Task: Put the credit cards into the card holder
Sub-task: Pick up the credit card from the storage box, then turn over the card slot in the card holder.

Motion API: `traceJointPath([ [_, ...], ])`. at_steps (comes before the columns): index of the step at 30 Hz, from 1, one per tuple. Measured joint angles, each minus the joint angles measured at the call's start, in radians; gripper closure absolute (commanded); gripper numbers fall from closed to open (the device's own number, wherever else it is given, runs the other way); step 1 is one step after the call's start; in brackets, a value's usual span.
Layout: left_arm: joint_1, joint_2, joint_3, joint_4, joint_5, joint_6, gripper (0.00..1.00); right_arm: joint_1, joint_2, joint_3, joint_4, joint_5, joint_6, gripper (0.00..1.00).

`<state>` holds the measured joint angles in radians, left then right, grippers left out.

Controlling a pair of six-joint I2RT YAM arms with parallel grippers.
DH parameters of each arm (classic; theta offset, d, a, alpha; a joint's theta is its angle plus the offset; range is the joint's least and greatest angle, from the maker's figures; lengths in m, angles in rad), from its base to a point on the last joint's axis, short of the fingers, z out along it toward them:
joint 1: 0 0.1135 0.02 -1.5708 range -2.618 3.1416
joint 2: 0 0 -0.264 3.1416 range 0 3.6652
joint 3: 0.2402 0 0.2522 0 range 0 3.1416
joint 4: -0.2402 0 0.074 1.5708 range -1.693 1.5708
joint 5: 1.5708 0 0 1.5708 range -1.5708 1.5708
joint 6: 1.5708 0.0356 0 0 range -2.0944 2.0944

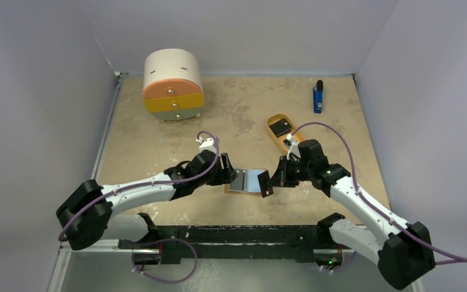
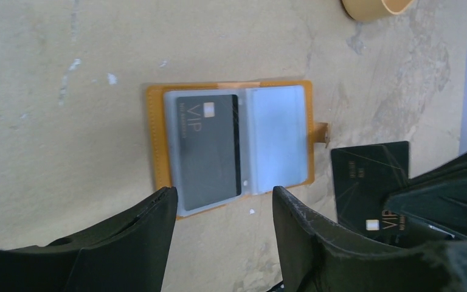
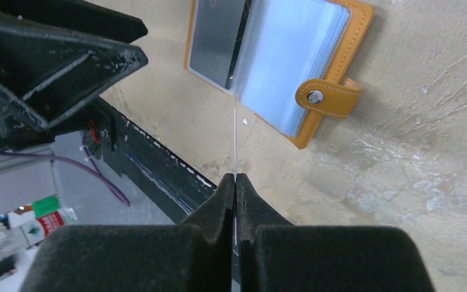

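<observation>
The orange-tan fold-over card holder lay open by the middle of the bench's near edge, with one black VIP credit card tucked in a clear pocket. The right tool was clamped on a second black card just beside the holder's strap. The left tool hung spread open above the holder. The tan oval tray further back had something dark inside.

Orange-tan wallet, grey-blue sleeves. Black card, white VIP lettering, pale chip. Lower right, second card black with thin gold lines. Mottled beige surface. Cream cabinet; drawers orange, yellow, grey. Blue-black stick.
</observation>
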<state>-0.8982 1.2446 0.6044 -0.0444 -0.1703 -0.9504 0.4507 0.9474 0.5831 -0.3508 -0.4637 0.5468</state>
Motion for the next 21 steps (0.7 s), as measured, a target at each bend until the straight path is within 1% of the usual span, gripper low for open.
traceJointPath([
  [5, -0.002, 0.086, 0.023, 0.089, 0.061, -0.014, 0.55, 0.0, 0.077, -0.005, 0.034, -0.015, 0.064, 1.0],
  [6, -0.002, 0.132, 0.027, 0.119, 0.079, -0.025, 0.57, 0.0, 0.095, -0.006, 0.034, -0.019, 0.08, 1.0],
  [13, -0.002, 0.192, 0.024, 0.164, 0.09, -0.039, 0.6, -0.001, 0.095, -0.016, 0.025, 0.001, 0.096, 1.0],
  [16, -0.002, 0.202, 0.019, 0.171, 0.09, -0.044, 0.59, -0.007, 0.101, -0.032, 0.015, 0.008, 0.098, 1.0],
  [19, -0.002, 0.204, 0.019, 0.181, 0.1, -0.044, 0.51, -0.009, 0.089, -0.038, -0.002, 0.036, 0.098, 1.0],
  [21, -0.003, 0.205, 0.022, 0.185, 0.105, -0.043, 0.47, -0.009, 0.051, -0.041, -0.016, 0.069, 0.101, 1.0],
])
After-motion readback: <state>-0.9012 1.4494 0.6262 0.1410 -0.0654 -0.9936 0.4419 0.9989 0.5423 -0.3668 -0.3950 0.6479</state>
